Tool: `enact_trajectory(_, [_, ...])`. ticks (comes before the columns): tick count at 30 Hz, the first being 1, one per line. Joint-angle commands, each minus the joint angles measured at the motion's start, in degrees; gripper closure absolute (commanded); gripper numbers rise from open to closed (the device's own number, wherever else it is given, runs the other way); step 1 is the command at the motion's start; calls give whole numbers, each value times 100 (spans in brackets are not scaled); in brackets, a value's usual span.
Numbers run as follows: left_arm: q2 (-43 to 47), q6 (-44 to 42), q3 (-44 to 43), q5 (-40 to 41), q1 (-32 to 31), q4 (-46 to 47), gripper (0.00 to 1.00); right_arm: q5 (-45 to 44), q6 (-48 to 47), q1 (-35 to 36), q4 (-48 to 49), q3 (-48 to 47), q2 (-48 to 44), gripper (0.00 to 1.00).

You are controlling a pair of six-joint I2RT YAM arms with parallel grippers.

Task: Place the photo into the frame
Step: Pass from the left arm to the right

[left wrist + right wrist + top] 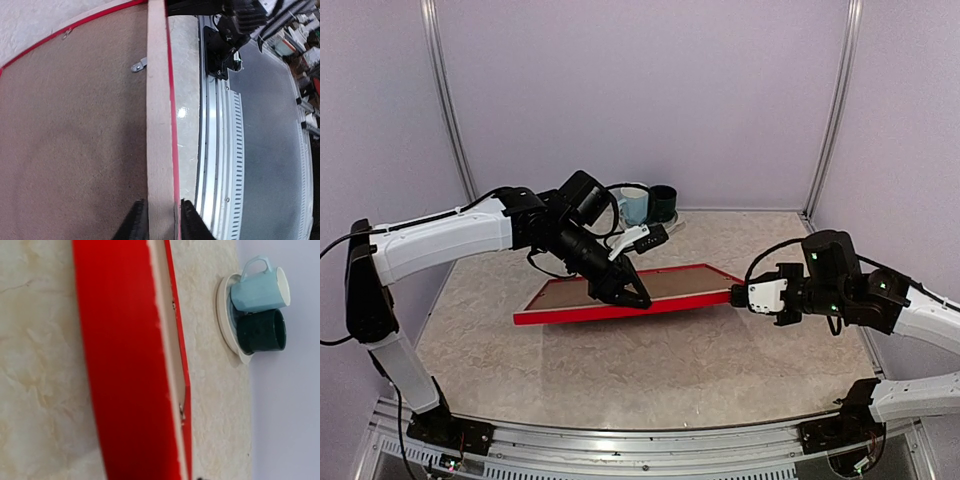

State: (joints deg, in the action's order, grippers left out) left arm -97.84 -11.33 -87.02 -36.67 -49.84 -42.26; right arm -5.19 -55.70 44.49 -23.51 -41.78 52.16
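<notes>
Top external view: the frame is held back-up above the marbled table, showing its brown backing board inside red edges. The left gripper meets the frame's near long rail at about mid-length. The right gripper is at the frame's right corner; whether its fingers are closed there cannot be told. Left wrist view: the two dark fingers flank the pale wood rail closely. A metal clip sits on the board beside that rail. Right wrist view: beyond the frame's far edge, a plate carries a light-blue mug and a dark mug.
</notes>
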Motion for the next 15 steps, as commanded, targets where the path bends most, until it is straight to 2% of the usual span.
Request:
enact_trajectory(1, [383, -52, -4, -61, 53, 366, 58, 393, 464, 68, -371, -268, 93, 100])
enact_trajectory(3, [430, -42, -62, 27, 54, 377, 48, 504, 535, 69, -489, -400, 128, 100])
enact_trajectory(8, [651, -51, -267, 976, -43, 435, 3, 862, 655, 77, -789, -692, 229, 100])
enact_trajectory(11, [878, -286, -332, 2014, -399, 490, 1, 1037, 723, 77, -971, -819, 291, 100])
enact_trajectory(15, [1033, -867, -289, 3573, -1225, 441, 1, 1422, 867, 77, -1120, -988, 298, 100])
